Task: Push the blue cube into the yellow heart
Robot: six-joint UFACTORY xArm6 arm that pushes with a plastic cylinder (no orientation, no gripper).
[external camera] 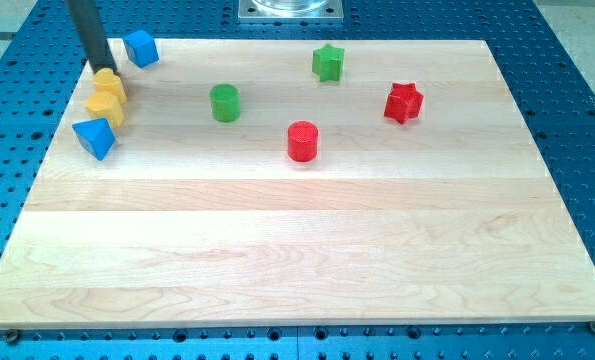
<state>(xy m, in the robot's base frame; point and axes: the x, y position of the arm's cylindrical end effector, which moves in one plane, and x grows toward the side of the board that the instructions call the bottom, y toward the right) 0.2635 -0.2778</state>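
Note:
The blue cube (141,47) sits near the board's top left corner. Two yellow blocks lie below and left of it: a small one (108,83) and, touching it, the yellow heart (105,105). My tip (102,69) stands at the top of the yellow heart, just left of and below the blue cube, a short gap apart from the cube. A blue triangular block (95,137) lies just below the other yellow block.
A green cylinder (224,102), a green star (328,62), a red cylinder (303,140) and a red star (403,102) lie across the board's upper half. The wooden board (307,260) rests on a blue perforated table.

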